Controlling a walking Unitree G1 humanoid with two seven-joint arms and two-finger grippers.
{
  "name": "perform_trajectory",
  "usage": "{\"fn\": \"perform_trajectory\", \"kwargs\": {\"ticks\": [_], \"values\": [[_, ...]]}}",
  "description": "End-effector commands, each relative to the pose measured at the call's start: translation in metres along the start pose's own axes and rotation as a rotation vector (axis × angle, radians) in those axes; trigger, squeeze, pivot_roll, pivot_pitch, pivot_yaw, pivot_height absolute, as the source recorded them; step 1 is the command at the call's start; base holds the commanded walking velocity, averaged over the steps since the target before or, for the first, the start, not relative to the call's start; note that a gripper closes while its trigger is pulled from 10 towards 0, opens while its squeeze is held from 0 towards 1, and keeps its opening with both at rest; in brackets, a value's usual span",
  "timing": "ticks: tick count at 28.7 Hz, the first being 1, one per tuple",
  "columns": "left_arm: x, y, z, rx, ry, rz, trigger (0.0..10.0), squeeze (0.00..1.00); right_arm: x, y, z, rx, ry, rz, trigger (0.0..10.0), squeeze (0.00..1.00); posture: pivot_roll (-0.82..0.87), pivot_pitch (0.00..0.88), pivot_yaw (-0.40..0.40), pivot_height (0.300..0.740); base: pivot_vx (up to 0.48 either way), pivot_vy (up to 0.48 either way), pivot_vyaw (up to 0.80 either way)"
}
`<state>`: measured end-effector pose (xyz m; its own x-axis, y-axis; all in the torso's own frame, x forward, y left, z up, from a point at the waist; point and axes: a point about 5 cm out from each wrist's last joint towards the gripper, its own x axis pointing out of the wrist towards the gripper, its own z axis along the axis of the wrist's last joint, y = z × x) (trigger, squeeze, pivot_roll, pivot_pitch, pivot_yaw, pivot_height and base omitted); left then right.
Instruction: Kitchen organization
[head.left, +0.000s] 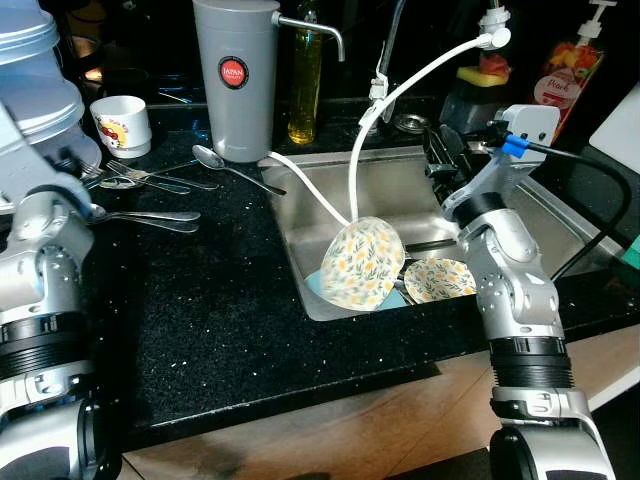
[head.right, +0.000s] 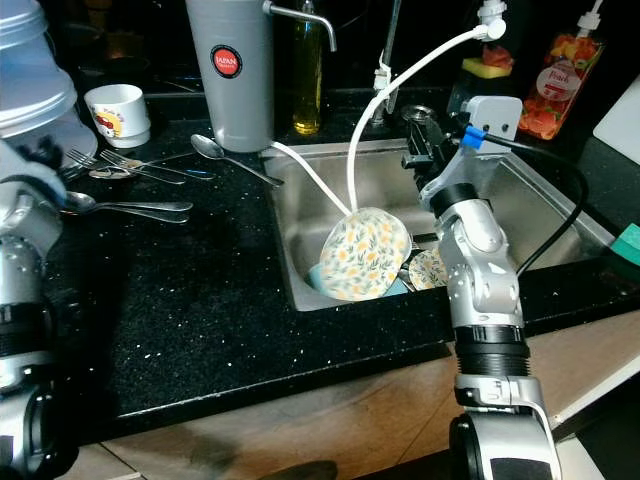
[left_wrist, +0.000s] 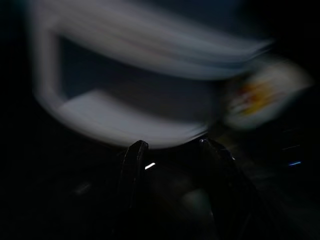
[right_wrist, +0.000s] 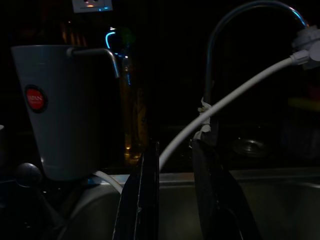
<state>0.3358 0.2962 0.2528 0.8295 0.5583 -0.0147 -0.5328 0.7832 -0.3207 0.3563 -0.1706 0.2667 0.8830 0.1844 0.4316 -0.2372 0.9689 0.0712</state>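
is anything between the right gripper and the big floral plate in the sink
No. The right gripper hovers over the sink's back right part, fingers open and empty. The white hose arcs down from near the faucet and ends at the top edge of the floral plate, passing to the left of the direct line between them. Nothing intervenes.

grey water dispenser | oil bottle; white hose

Head cameras look down at the sink; wrist cameras sit low, close.
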Motion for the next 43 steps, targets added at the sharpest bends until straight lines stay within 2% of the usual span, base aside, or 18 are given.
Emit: {"fn": "perform_trajectory", "kwargs": {"ticks": [1, 6, 12, 13, 15, 23, 24, 25, 26, 30, 36, 41, 43], "values": [[-0.001, 0.009, -0.009, 0.029, 0.057, 0.079, 10.0, 0.0, 0.002, 0.002, 0.006, -0.004, -0.026, 0.005, 10.0, 0.0, 0.07, 0.0, -0.041, 0.74, 0.0, 0.0, 0.0], [-0.001, 0.016, -0.019, -0.015, 0.103, 0.136, 10.0, 0.0, 0.001, 0.001, 0.005, -0.003, -0.019, 0.003, 10.0, 0.0, 0.07, 0.0, -0.044, 0.74, 0.0, 0.0, 0.0], [0.008, 0.012, -0.034, -0.181, 0.23, 0.043, 10.0, 0.0, 0.002, 0.002, 0.005, -0.006, -0.023, 0.002, 10.0, 0.0, 0.06, 0.0, -0.047, 0.74, 0.0, 0.0, 0.0], [0.008, 0.012, -0.034, -0.181, 0.23, 0.043, 10.0, 0.0, 0.002, 0.002, 0.005, -0.006, -0.023, 0.002, 10.0, 0.0, 0.06, 0.0, -0.047, 0.74, 0.0, 0.0, 0.0], [0.015, 0.006, -0.037, -0.282, 0.257, -0.054, 10.0, 0.0, 0.002, 0.003, 0.006, -0.008, -0.029, 0.006, 10.0, 0.0, 0.06, 0.0, -0.048, 0.74, 0.0, 0.0, 0.0], [0.026, 0.002, -0.045, -0.376, 0.278, -0.133, 10.0, 0.0, 0.002, 0.004, 0.008, -0.011, -0.035, 0.011, 10.0, 0.0, 0.04, 0.0, -0.052, 0.74, 0.0, 0.0, 0.0], [0.027, 0.002, -0.046, -0.381, 0.279, -0.138, 3.9, 0.0, 0.002, 0.004, 0.009, -0.013, -0.036, 0.013, 10.0, 0.0, 0.04, 0.0, -0.052, 0.74, 0.0, 0.0, 0.0], [0.027, 0.002, -0.046, -0.383, 0.28, -0.143, 3.9, 0.0, 0.002, 0.004, 0.009, -0.014, -0.036, 0.014, 10.0, 0.0, 0.04, 0.0, -0.052, 0.74, 0.0, 0.0, 0.0], [0.028, 0.002, -0.047, -0.388, 0.279, -0.137, 0.0, 0.0, 0.002, 0.004, 0.009, -0.015, -0.037, 0.014, 10.0, 0.0, 0.04, 0.0, -0.05, 0.74, 0.0, 0.0, 0.0], [0.029, 0.002, -0.046, -0.405, 0.268, -0.14, 0.0, 0.0, 0.002, 0.003, 0.01, -0.017, -0.04, 0.012, 10.0, 0.0, 0.03, 0.0, -0.052, 0.74, 0.0, 0.0, 0.0], [0.029, -0.004, -0.038, -0.471, 0.216, -0.18, 0.0, 0.0, 0.001, 0.002, 0.011, -0.018, -0.042, 0.011, 10.0, 0.0, 0.04, 0.0, -0.054, 0.74, 0.0, 0.0, 0.0], [0.025, -0.016, -0.03, -0.53, 0.161, -0.224, 0.0, 0.0, 0.002, 0.001, 0.013, -0.02, -0.045, 0.009, 10.0, 0.0, 0.03, 0.0, -0.056, 0.74, 0.0, 0.0, 0.0], [0.022, -0.028, -0.024, -0.54, 0.145, -0.278, 0.0, 0.0, 0.002, 0.0, 0.014, -0.023, -0.048, 0.004, 10.0, 0.0, 0.03, 0.0, -0.056, 0.74, 0.0, 0.0, 0.0]]}}
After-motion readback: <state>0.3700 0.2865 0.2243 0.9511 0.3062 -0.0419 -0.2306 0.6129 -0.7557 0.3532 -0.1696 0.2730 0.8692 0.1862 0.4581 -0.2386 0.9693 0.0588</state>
